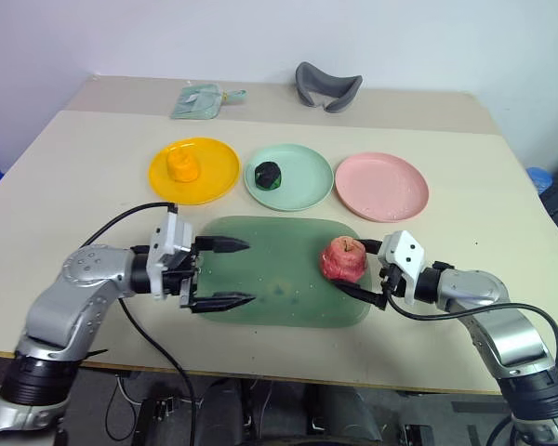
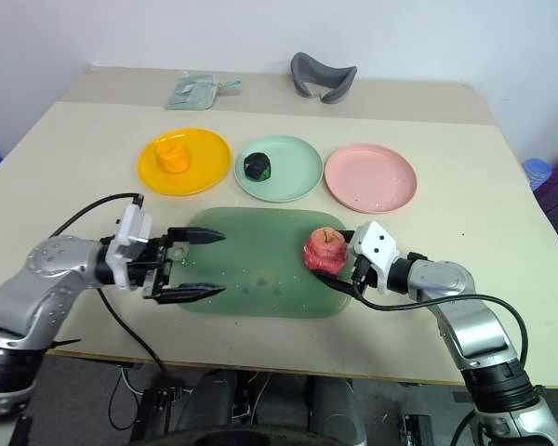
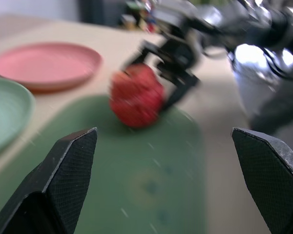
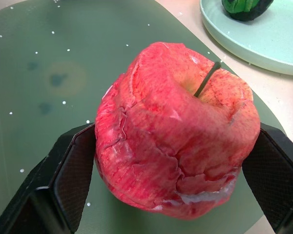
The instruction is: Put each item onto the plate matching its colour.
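The pink-red apple [image 1: 343, 259] stands upright on the right part of the green mat [image 1: 270, 279]. My right gripper [image 1: 347, 263] is open, with one finger along each side of the apple [image 4: 176, 131]. Over the mat's left part my left gripper [image 1: 250, 272] is open, holds nothing, and points toward the apple [image 3: 136, 95]. Behind the mat are three plates. The orange-yellow lump [image 1: 181, 166] rests on the yellow plate [image 1: 219, 167]. The dark green lump [image 1: 268, 174] rests on the mint green plate [image 1: 307, 177]. The pink plate [image 1: 381, 186] holds nothing.
At the table's far side lie a grey curved object [image 1: 327, 86] and a pale green pouch [image 1: 202, 99]. Black cables trail from both wrists toward the front table edge [image 1: 260, 373]. A blue object [image 1: 539, 177] stands beyond the table's right edge.
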You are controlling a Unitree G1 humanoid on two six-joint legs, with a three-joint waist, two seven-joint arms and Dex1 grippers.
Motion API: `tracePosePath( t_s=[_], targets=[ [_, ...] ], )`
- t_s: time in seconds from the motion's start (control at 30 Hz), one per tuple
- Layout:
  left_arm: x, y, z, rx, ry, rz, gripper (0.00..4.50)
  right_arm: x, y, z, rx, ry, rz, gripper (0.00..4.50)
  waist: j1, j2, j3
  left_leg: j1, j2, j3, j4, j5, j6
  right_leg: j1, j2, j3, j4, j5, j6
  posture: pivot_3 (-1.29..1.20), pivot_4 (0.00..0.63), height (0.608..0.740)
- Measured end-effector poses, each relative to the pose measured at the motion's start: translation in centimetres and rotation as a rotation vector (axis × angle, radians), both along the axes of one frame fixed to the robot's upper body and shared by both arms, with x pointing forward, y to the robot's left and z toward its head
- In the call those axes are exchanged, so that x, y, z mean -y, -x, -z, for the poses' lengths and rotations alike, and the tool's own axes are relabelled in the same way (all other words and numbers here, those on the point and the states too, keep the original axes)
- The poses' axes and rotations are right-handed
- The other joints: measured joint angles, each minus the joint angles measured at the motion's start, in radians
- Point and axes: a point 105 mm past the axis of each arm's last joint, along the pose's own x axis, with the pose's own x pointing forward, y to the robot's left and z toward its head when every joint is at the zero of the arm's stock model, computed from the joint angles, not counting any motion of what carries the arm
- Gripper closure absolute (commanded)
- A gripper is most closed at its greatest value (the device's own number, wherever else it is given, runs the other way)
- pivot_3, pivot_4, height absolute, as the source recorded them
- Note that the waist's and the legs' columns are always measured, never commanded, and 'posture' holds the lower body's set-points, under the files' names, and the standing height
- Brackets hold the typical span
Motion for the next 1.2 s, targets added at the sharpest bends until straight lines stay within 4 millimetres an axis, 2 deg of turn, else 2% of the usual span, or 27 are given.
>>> tracePosePath(
  t_s=[0.13, 0.3, 0.53, 0.6, 0.73, 0.87, 0.93, 1.03, 1.2],
  targets=[
    [-0.6, 0.5, -0.3, -0.005, -0.025, 0.023, 0.02, -0.2, -0.3, 0.0, 0.0, -0.018, -0.005, 0.14, -0.006, 0.0, 0.0, 0.0, 0.0, 0.0, 0.0, 0.0, 0.0, 0.0, 0.0, 0.0, 0.0, 0.0, 0.0, 0.0, 0.15, 0.74],
    [-0.5, 1.0, -0.4, -0.018, -0.022, 0.035, 0.02, -0.2, -0.6, -0.1, -0.002, -0.022, -0.005, 0.14, -0.01, 0.0, 0.0, 0.0, 0.0, 0.0, 0.0, 0.0, 0.0, -0.001, 0.0, 0.0, 0.0, 0.0, 0.0, 0.0, 0.15, 0.74],
    [-0.5, 0.7, -0.2, -0.02, 0.0, -0.007, 0.02, -0.2, -1.2, -0.4, 0.007, -0.031, 0.006, 0.14, -0.01, 0.001, 0.0, 0.0, 0.0, 0.0, 0.0, 0.0, 0.0, -0.001, 0.0, 0.0, 0.0, 0.0, 0.0, 0.0, 0.15, 0.74],
    [-0.4, 0.5, -0.3, -0.016, 0.026, -0.033, 0.02, -0.3, -1.6, -1.1, 0.032, -0.047, 0.018, 0.14, -0.01, 0.001, 0.001, 0.0, 0.0, 0.0, 0.0, 0.0, 0.0, -0.001, 0.0, 0.001, 0.0, 0.0, 0.0, 0.0, 0.15, 0.74],
    [-0.4, -0.1, -0.7, 0.003, 0.074, -0.088, 0.02, -0.4, -3.6, -4.2, 0.11, -0.136, 0.061, 0.14, -0.011, 0.001, 0.001, 0.0, 0.0, 0.0, -0.001, 0.0, 0.0, -0.001, 0.0, 0.001, 0.0, 0.0, 0.0, 0.0, 0.15, 0.74],
    [0.0, -0.7, -1.0, 0.02, 0.123, -0.135, 0.02, 0.7, -7.7, -8.6, 0.206, -0.241, 0.173, 0.14, -0.012, 0.002, 0.001, 0.0, 0.0, 0.0, -0.001, 0.0, 0.0, -0.002, 0.0, 0.001, 0.001, 0.0, 0.0, 0.0, 0.15, 0.74],
    [0.2, -0.9, -1.2, 0.031, 0.138, -0.153, 0.02, 1.7, -9.8, -9.8, 0.231, -0.249, 0.243, 0.14, -0.009, 0.002, 0.001, -0.001, 0.0, 0.001, -0.001, 0.0, 0.0, -0.002, 0.0, 0.001, 0.0, 0.0, 0.0, 0.0, 0.15, 0.74],
    [0.2, -1.1, -1.2, 0.04, 0.143, -0.175, 0.02, 2.5, -11.1, -9.5, 0.208, -0.241, 0.277, 0.14, -0.009, 0.002, 0.001, -0.001, 0.0, 0.001, -0.001, 0.0, 0.0, -0.002, 0.0, 0.001, 0.0, 0.0, 0.0, 0.0, 0.15, 0.74],
    [0.3, -0.7, -1.0, 0.044, 0.143, -0.199, 0.0, 2.1, -10.3, -8.2, 0.111, -0.259, 0.201, 0.07, -0.013, 0.004, 0.003, -0.001, 0.0, 0.001, -0.002, 0.0, 0.0, -0.002, 0.0, 0.002, 0.0, 0.0, 0.0, 0.0, 0.15, 0.74]
  ],
)
